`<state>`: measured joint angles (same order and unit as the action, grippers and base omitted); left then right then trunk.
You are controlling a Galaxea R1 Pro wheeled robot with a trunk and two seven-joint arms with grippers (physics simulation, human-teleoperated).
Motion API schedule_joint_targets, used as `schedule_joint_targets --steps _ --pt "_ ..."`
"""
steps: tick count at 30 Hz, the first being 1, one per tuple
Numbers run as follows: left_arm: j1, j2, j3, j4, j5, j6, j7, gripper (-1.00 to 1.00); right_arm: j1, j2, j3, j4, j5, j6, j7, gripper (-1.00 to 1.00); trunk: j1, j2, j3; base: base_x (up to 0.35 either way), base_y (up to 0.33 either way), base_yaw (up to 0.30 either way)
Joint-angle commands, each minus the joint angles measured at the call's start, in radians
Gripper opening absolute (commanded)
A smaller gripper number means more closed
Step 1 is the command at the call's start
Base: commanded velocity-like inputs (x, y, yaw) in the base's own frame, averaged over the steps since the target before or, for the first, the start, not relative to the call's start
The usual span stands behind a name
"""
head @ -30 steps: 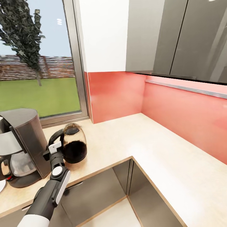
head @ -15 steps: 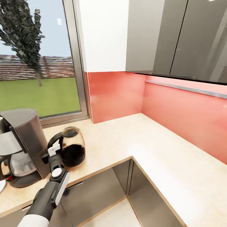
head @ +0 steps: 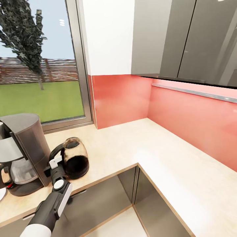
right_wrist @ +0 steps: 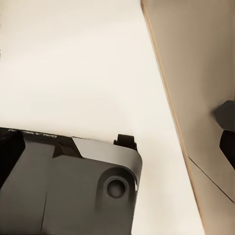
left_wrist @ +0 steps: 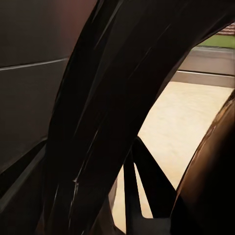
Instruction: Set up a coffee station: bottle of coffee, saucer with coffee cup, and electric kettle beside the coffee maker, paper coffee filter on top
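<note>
The dark see-through electric kettle [head: 75, 158] stands on the light kitchen countertop [head: 131, 144], close to the right of the black coffee maker [head: 23, 149]. My left gripper [head: 54, 162] is at the kettle's black handle and shut on it. In the left wrist view that handle [left_wrist: 112, 112] runs across at very close range, with the kettle's brown body [left_wrist: 215, 176] beside it. The coffee maker's carafe [head: 19, 171] sits under its basket. At the picture's left edge a white rounded rim [head: 1, 194] shows beside the coffee maker. Two dark parts [right_wrist: 227, 128] at the edge of the right wrist view are unclear.
A window [head: 39, 65] stands behind the coffee maker, and a red backsplash [head: 184, 118] runs around the counter's corner under grey wall cabinets [head: 184, 39]. Grey cabinet fronts [head: 98, 197] drop below the counter's inner edge. The right wrist view looks down on pale floor [right_wrist: 78, 63] and my base [right_wrist: 68, 191].
The kettle has come down with my left gripper, from a little above the countertop onto it, and sits slightly nearer the front edge. The coffee maker has not moved.
</note>
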<state>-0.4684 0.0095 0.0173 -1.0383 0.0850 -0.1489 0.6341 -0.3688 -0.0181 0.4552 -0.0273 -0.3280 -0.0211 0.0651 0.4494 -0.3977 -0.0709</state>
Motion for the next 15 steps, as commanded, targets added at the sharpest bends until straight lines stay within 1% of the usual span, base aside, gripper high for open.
schedule_joint_targets --steps 1,7,8,15 --pt "-0.001 0.0 -0.002 0.0 0.004 -0.006 0.003 -1.0 -0.001 0.0 0.008 0.001 -0.011 -0.005 0.004 1.0 0.001 -0.002 -0.002 0.0 0.0 0.0" --pt "-0.001 -0.001 -0.005 0.0 0.004 -0.006 0.002 -1.0 -0.001 0.0 0.007 0.001 -0.011 -0.009 0.004 1.0 0.001 -0.002 -0.002 0.0 0.0 0.0" --pt "-0.001 -0.001 -0.005 0.0 0.003 -0.006 0.002 1.0 -0.001 0.0 0.007 0.001 -0.011 -0.009 0.004 1.0 0.001 -0.002 -0.002 0.0 0.0 0.0" --pt "-0.001 0.001 -0.007 0.001 0.003 -0.007 0.001 1.0 -0.001 0.0 0.007 0.001 -0.01 -0.01 0.004 1.0 0.001 -0.002 -0.002 0.0 0.0 0.0"
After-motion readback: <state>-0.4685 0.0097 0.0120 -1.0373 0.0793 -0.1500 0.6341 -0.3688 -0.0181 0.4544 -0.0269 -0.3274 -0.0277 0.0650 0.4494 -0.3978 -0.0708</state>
